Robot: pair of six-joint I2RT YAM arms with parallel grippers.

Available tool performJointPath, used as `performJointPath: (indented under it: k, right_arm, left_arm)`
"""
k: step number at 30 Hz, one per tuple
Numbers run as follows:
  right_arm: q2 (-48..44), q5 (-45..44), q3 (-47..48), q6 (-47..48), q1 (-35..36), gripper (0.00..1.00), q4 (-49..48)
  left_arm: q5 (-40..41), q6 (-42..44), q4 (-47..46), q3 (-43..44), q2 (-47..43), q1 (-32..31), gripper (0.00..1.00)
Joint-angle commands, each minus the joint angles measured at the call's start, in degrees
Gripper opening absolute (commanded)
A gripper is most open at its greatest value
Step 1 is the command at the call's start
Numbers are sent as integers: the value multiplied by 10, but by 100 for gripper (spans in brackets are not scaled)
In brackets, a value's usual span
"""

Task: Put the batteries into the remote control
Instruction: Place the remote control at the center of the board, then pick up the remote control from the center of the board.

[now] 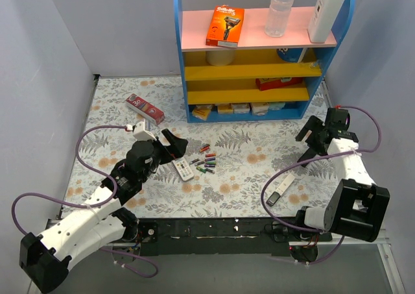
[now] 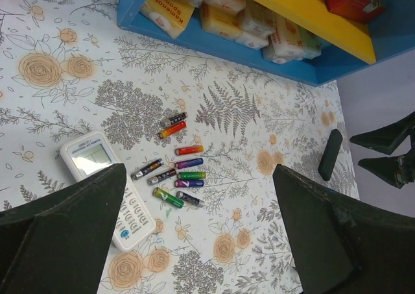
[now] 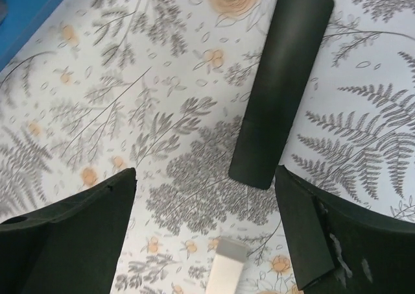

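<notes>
Several small batteries (image 1: 206, 159), red, green, blue and black, lie loose on the floral table (image 1: 246, 190). They also show in the left wrist view (image 2: 179, 174). A white remote (image 1: 183, 169) with a screen and buttons lies face up just left of them (image 2: 109, 189). My left gripper (image 1: 176, 145) is open and empty above the remote and the batteries (image 2: 199, 177). My right gripper (image 1: 310, 135) is open and empty (image 3: 206, 174) over a black remote (image 3: 279, 86). A slim white remote with a grey end (image 1: 281, 189) lies nearer the front (image 3: 227, 273).
A blue shelf unit (image 1: 259, 54) with pink and yellow boards stands at the back and holds boxes and bottles. A red box (image 1: 144, 108) lies on the table at the back left. Grey walls close both sides. Purple cables loop beside each arm.
</notes>
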State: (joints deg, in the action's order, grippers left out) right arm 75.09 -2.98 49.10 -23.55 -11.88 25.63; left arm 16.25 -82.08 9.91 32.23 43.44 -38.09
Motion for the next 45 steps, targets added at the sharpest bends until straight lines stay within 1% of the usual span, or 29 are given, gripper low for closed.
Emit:
performJointPath:
  k: [1,5,8,16,19,20,23,25,26,27,29,30,31,33,34,35,36,38,39,42,43,44,45]
  right_arm:
    - [-50,73,-15,19,-1,95,50]
    - [-108,97,-72,-10,-1,96,59]
    - [-135,104,-114,-27,-1,97,62]
    - [-149,142,-203,-34,6,97,43]
    - [-150,141,-226,-41,21,90,24]
    - [-145,139,-229,-44,26,84,21]
    - [-133,116,-234,-69,62,78,12]
    - [-128,101,-233,-93,102,75,7]
    - [-123,90,-233,-101,113,70,7]
    - [-121,85,-233,-108,140,68,4]
    - [-111,70,-232,-126,162,60,-1]
    - [-107,65,-230,-130,183,59,-1]
    - [-102,59,-227,-136,193,54,-2]
    - [-90,38,-218,-140,227,53,-2]
    - [-86,33,-213,-143,237,48,-1]
    - [-79,32,-206,-145,247,46,-3]
    - [-76,32,-203,-146,266,41,-6]
    - [-64,10,-195,-149,285,40,-11]
    - [-58,7,-187,-149,303,35,-14]
    - [-29,-6,-160,-136,342,33,-24]
    - [-21,-6,-151,-125,352,28,-27]
    - [-1,-2,-144,-118,368,26,-32]
    - [8,0,-125,-105,374,26,-36]
  left_arm:
    - [-8,4,-12,11,3,-1,98]
    - [-11,5,-13,16,9,-1,98]
    - [-15,9,-19,16,11,-1,98]
    - [-34,7,-38,13,16,-1,98]
    - [-39,5,-39,11,19,-1,98]
    - [-39,4,-41,11,20,-1,98]
    - [-47,3,-45,13,24,-1,98]
    - [-59,4,-46,13,27,-1,98]
    - [-62,4,-50,13,28,-1,98]
    - [-72,4,-52,12,29,-1,98]
    - [-82,5,-58,10,29,-1,98]
    - [-88,5,-60,9,31,-1,98]
    - [-96,4,-62,8,32,-1,98]
    - [-107,5,-70,8,37,-1,98]
    - [-118,5,-73,8,38,-1,98]
    - [-123,6,-79,8,39,-1,98]
    - [-127,9,-82,8,42,-1,98]
    - [-143,10,-89,8,46,-1,98]
    - [-148,11,-92,8,49,-1,98]
    - [-162,13,-96,10,55,-1,98]
    - [-162,13,-96,10,57,-1,98]
    - [-183,13,-96,11,60,-1,98]
    - [-187,14,-111,10,60,-1,98]
